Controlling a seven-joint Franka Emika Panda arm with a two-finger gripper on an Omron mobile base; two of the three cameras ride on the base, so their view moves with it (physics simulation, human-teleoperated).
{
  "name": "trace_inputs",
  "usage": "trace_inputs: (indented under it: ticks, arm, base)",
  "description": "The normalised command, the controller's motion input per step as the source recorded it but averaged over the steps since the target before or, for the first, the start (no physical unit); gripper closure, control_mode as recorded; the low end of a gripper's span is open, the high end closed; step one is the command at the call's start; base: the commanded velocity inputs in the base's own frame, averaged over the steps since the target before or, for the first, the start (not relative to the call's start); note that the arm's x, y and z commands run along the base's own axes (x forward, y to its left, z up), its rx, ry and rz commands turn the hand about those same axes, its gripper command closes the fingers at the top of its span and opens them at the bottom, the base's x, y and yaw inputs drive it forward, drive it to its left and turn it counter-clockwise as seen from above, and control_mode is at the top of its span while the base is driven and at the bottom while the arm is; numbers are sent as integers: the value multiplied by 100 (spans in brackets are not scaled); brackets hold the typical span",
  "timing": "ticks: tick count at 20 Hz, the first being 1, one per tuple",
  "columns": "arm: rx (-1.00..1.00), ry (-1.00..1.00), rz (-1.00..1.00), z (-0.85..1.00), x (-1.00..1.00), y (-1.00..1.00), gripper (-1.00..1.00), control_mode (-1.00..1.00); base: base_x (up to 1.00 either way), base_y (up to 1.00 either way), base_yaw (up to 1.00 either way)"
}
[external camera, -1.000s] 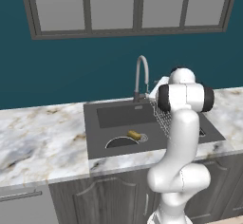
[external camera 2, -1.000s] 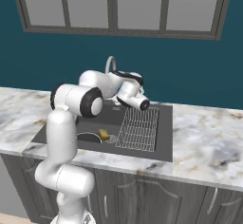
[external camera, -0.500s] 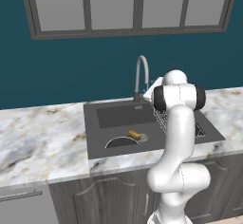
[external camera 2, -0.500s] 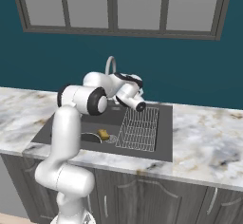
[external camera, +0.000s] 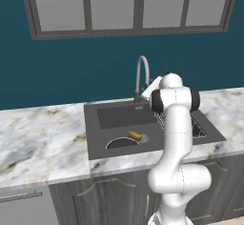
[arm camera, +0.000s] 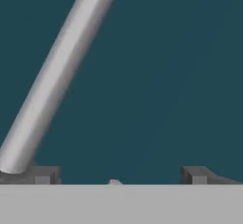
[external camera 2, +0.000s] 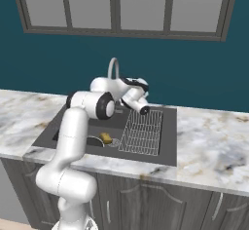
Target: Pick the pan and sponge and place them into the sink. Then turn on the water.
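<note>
The black pan point(external camera: 121, 143) lies in the dark sink point(external camera: 114, 117) near its front wall, which hides part of it. Beside it, on the sink floor, rests the yellow-brown sponge point(external camera: 135, 135). The right base view shows the sponge point(external camera 2: 105, 138) next to the pan point(external camera 2: 95, 142) behind my arm. My gripper point(arm camera: 118, 176) is open and empty, held up at the silver faucet point(external camera: 139, 74). In the hand view the faucet tube point(arm camera: 61, 71) slants just above my left fingertip point(arm camera: 43, 174). No water is running.
A wire rack point(external camera 2: 144, 130) fills the sink's right section under my hand. Marbled white countertop point(external camera: 38, 138) runs on both sides. A teal wall and a window stand close behind the faucet point(external camera 2: 113, 69).
My hand has swung left and back, from above the wire rack toward the faucet. The jaws have stayed open. Pan and sponge have not moved.
</note>
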Motion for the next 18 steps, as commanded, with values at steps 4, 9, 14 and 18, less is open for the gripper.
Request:
trace_inputs:
  ticks: [4, 9, 14, 18]
  arm:
    - [1, -9, -2, -12, 34, -31, -100, -100]
    - [0, -9, -2, -16, 33, -33, -100, -100]
    - [3, -9, -4, -13, 31, -32, -100, -100]
    - [10, -5, -7, -5, 28, -58, -100, -100]
  base:
    - [0, 0, 0]
    - [0, 0, 0]
    - [0, 0, 0]
    - [0, 0, 0]
